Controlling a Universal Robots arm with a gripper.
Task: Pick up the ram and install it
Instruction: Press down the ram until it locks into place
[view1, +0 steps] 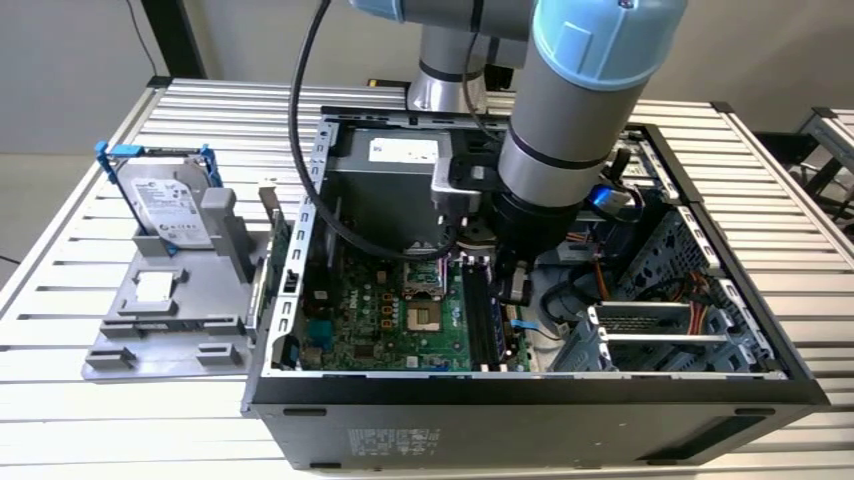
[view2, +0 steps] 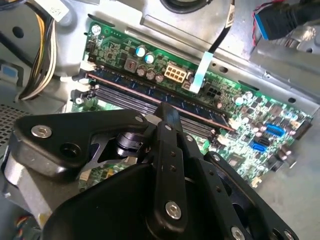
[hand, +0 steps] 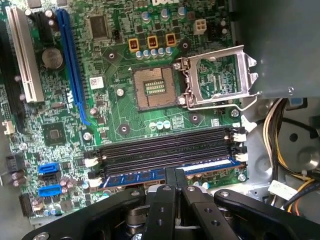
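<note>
The open black computer case (view1: 534, 390) lies on the slatted metal table (view1: 80, 410), its green motherboard (hand: 125, 120) exposed. The black gripper (hand: 175, 177) hovers over the memory slots, jaws closed together, gripping nothing. The ram, a narrow stick with blue-labelled chips (hand: 165, 174), sits in the slot nearest the gripper. Judged light, stiff, fragile: best held by its long edges, clear of chips.

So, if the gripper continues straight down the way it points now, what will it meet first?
Most likely the ram, a stick standing in the motherboard's slots directly below the gripper. Depth is unclear, so it may already be touching.
</note>
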